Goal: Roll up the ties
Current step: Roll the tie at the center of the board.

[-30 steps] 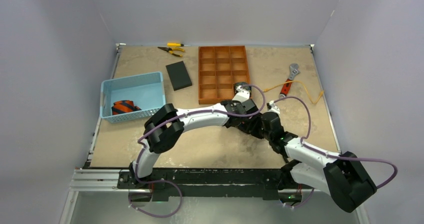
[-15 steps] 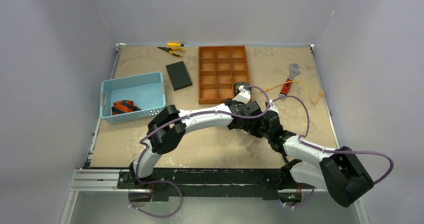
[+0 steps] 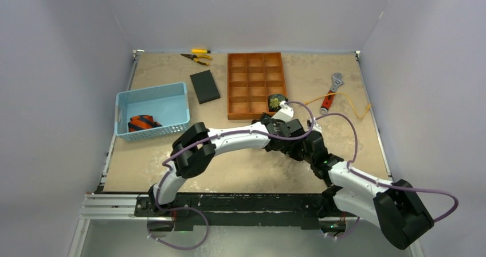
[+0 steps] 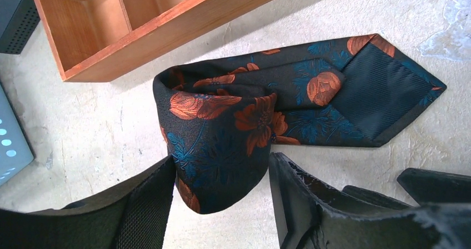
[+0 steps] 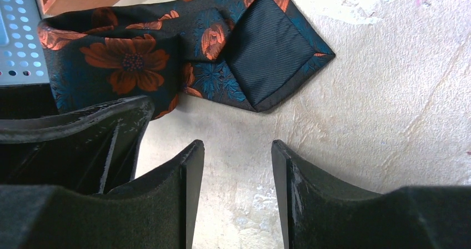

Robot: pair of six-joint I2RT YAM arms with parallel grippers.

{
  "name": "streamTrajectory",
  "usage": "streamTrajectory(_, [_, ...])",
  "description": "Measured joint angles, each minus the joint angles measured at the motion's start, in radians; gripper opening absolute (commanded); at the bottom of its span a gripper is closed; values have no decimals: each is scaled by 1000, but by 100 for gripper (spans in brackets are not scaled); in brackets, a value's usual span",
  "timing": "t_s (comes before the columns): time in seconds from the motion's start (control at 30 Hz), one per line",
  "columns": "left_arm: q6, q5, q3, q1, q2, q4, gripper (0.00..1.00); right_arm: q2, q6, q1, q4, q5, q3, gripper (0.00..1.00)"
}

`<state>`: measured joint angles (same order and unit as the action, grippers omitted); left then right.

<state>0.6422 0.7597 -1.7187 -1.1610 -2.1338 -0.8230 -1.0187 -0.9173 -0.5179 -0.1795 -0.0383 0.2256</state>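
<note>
**Pale walls point(image 3: 246, 10), beige worktop point(image 3: 246, 168): one tie half rolled beside the tray**

Both arms reach to the same spot, just off the near right corner of the orange tray point(image 3: 230, 88). The floral tie point(image 4: 222, 143) lies there on the worktop, dark with orange blooms. Its narrow part is wound into a fat roll, and its pointed wide end lies flat, lining side up.

The left gripper point(image 4: 221, 168) straddles the roll with its fingers apart, one on each side. They sit close against the fabric, and the roll bulges rather than looking pinched. It seems placed to steady the coil so that it does not spring loose.

The right gripper point(image 5: 236, 146) hangs over bare worktop just beside the pointed end. Its fingers are parted with nothing between them. It looks ready to lift that tail and feed it round the roll.

The tray is a grid of small cells. Its near right cell holds a rolled green-gold tie point(image 3: 277, 102), and the other cells look empty. A blue basket point(image 3: 152, 89) on the left holds a striped tie point(image 3: 143, 123), navy and orange, bunched in its near corner. Whether that one is neatly rolled is hard to tell.

A black pad point(image 3: 204, 86), pliers point(image 3: 196, 57), a wrench point(image 3: 332, 89) and a yellow cord point(image 3: 355, 105) lie well apart from the work.

By my reading, one tie is stowed and this one is only partly wound.
</note>
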Motion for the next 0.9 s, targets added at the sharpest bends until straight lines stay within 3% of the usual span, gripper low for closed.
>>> streamTrajectory(0.3, [0,-58,77,26,28,68,64,6,1,0,-5,27,0,66])
streamTrajectory(0.6, [2,-181,208,122,187,154,68,5,2,0,-10,83,43,70])
streamTrajectory(0.9, [0,-230,217,130,264,202,70,-2,11,0,-7,94,74,71])
